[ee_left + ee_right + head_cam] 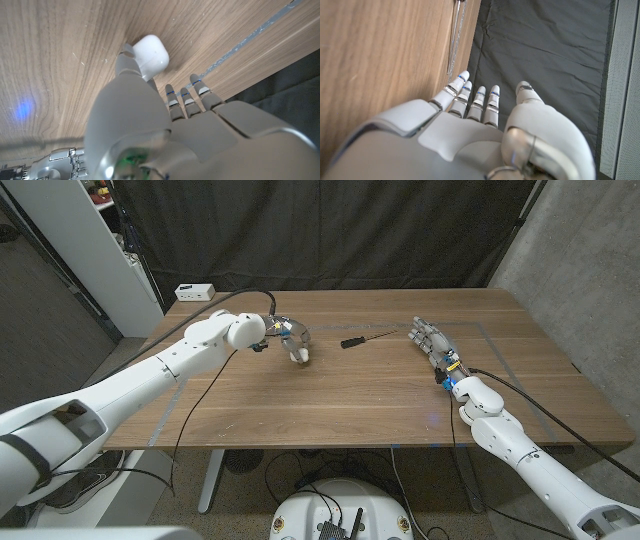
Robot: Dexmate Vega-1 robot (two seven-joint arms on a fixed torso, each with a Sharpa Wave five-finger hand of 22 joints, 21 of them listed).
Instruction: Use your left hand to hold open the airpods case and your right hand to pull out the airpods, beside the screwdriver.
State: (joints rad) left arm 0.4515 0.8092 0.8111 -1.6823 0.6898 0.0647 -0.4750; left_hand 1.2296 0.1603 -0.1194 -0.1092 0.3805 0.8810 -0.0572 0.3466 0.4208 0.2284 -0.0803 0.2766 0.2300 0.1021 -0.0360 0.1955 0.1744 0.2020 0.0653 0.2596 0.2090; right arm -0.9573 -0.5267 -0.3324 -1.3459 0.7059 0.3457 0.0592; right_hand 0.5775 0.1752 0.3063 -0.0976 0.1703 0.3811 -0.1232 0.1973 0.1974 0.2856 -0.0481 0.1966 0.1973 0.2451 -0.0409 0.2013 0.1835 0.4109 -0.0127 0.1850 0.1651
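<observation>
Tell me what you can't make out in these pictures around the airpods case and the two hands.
- Airpods case lid seam: left wrist view shows a plain white shell; open or closed unclear.
- Left hand grip: head view too small; thumb covers the contact.
- Screwdriver tip: too small in head view.
- Right hand: spread, palm side unseen.

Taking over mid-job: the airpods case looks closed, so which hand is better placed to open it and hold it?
Left. The left hand is already at the white airpods case, its thumb touching it. The right hand stands open beyond the screwdriver, apart from the case, free to pull the airpods afterwards.
</observation>
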